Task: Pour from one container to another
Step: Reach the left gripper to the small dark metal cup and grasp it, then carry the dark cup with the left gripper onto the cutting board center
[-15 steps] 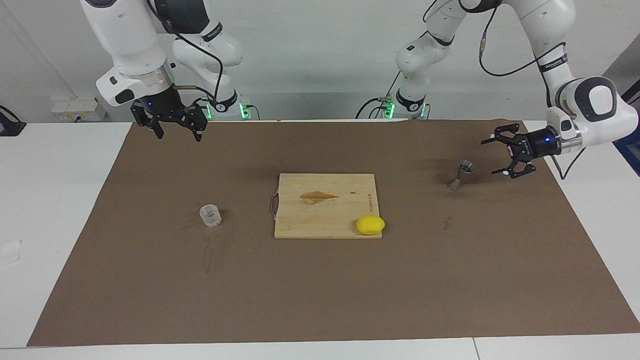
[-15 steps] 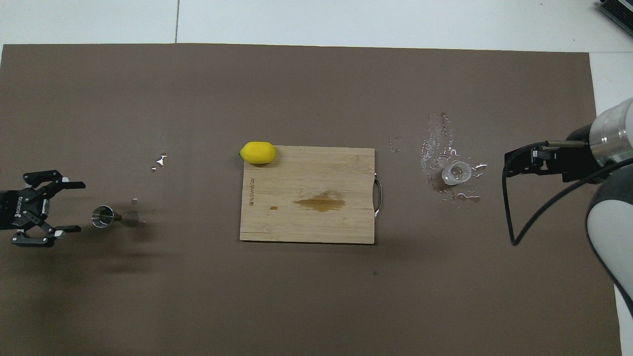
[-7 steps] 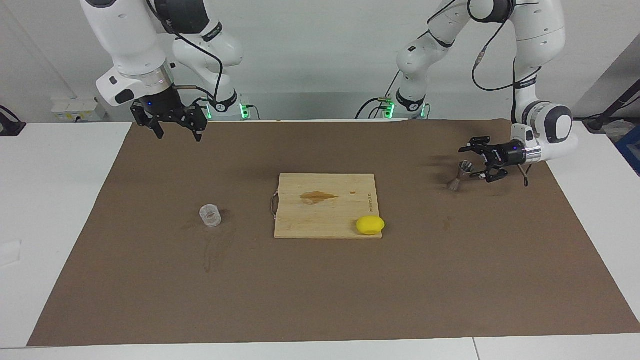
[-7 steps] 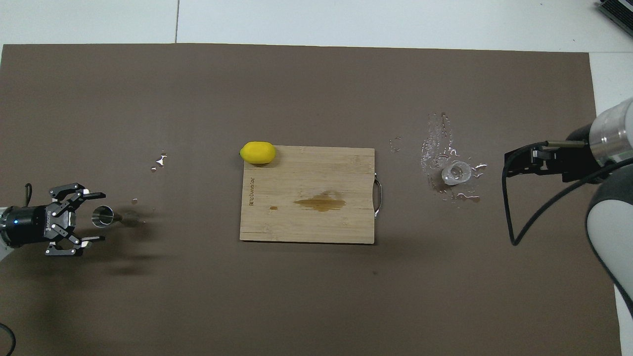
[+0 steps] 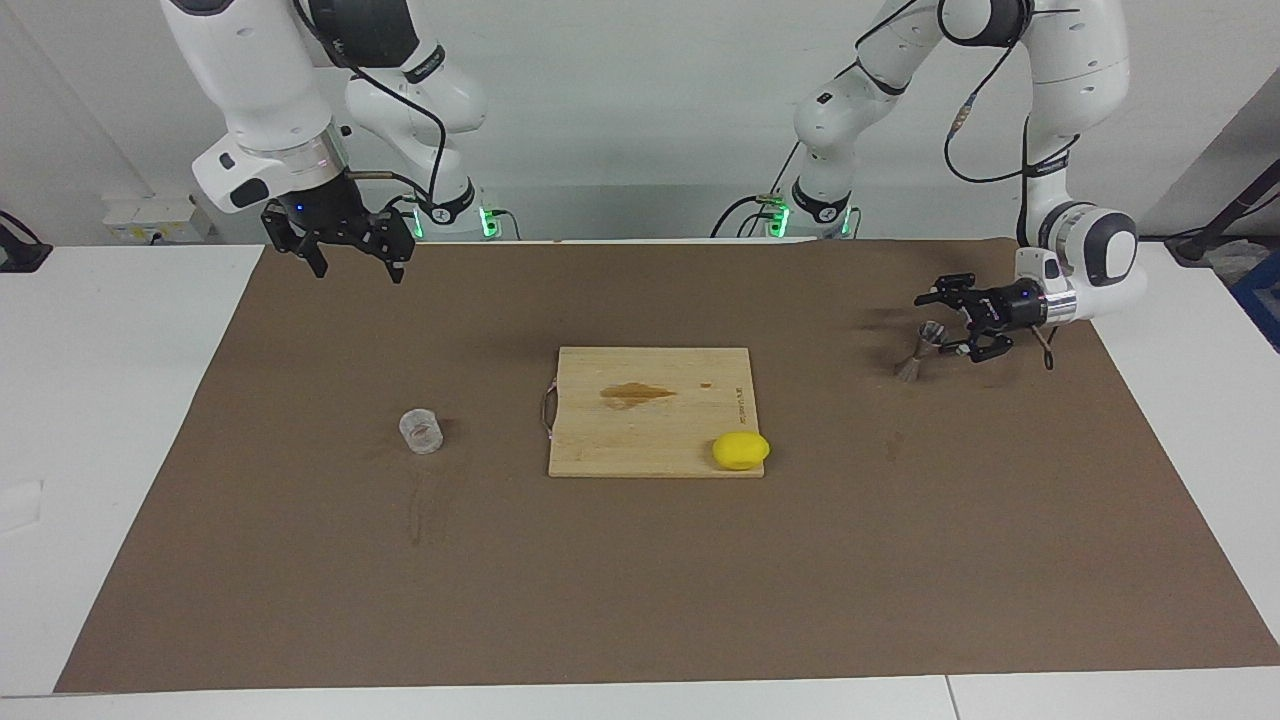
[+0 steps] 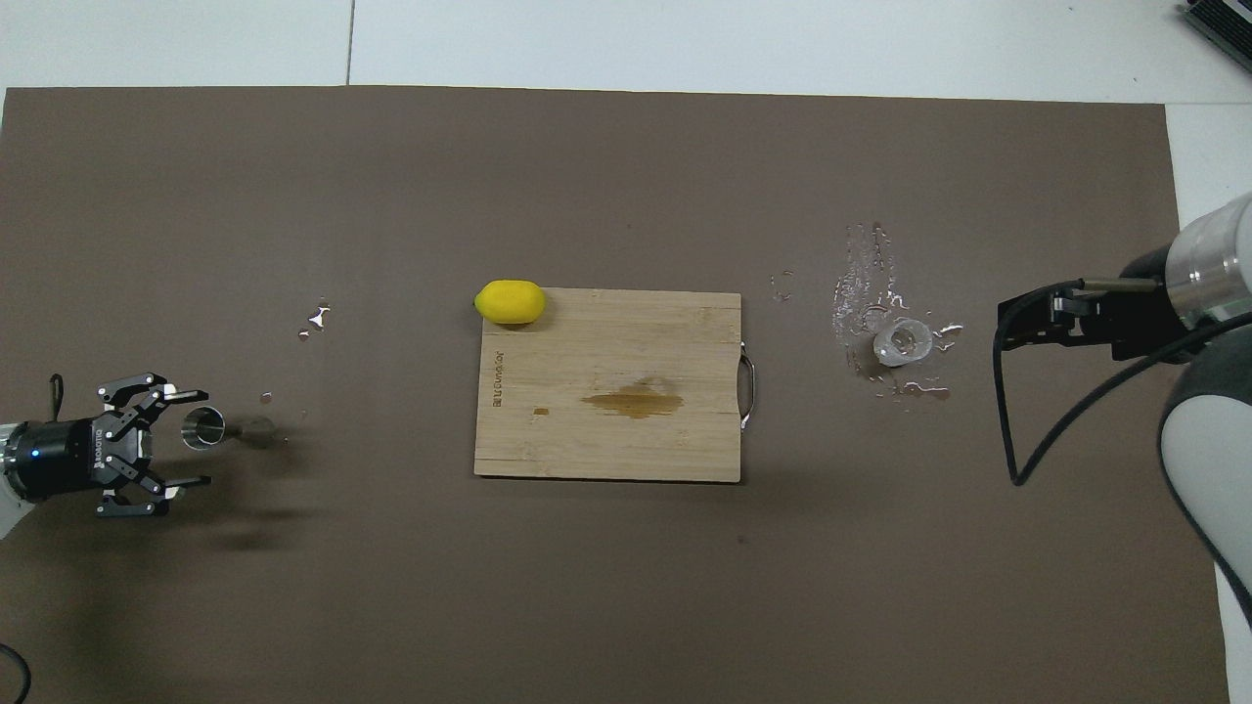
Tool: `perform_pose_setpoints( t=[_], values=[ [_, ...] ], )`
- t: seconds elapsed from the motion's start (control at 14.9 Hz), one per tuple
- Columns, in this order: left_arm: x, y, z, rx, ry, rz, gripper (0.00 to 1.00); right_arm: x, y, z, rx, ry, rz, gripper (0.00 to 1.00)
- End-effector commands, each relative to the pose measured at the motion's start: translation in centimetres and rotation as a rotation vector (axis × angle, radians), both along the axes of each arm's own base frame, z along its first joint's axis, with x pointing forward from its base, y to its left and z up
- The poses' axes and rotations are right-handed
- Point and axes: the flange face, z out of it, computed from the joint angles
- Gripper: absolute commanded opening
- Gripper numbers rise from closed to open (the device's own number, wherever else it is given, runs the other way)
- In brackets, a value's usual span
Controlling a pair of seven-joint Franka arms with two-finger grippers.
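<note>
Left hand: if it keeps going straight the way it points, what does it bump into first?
Probably the jigger. The left hand is open, lying sideways and pointing at it, with its fingers reaching either side of the cup.

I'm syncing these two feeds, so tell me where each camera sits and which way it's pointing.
Facing view: high across the table, looking at the robots; both arms show in part, cut off at the top, left gripper open at the jigger, right gripper open, waiting.
Overhead view: above the robots' end, looking steeply down; only the left gripper and the right arm's wrist show.
Shared: jigger, glass tumbler, cutting board, lemon, mirrored.
</note>
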Motion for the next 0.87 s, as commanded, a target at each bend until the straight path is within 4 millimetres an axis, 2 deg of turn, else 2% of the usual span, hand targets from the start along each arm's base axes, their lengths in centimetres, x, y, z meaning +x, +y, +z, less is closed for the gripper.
perform_pose_setpoints(
  t=[0.0,0.47,0.6,0.8],
  values=[
    [-0.93,0.68,-0.68,-0.007,-0.019,0.043,1.00,0.06,-0.22,0.08,0.025,0.003,0.000,1.00],
    [-1.36,0.33,-1.63,0.018,-0.023,0.054,0.98,0.06,-0.22,0.08,0.025,0.003,0.000,1.00],
    [-1.26,0.20,-1.60,0.016,-0.026,0.055,0.87,0.06,-0.22,0.08,0.025,0.003,0.000,1.00],
    [-0.90,0.15,-1.43,0.008,-0.036,0.074,0.60,0.06,-0.22,0.08,0.025,0.003,0.000,1.00]
  ],
)
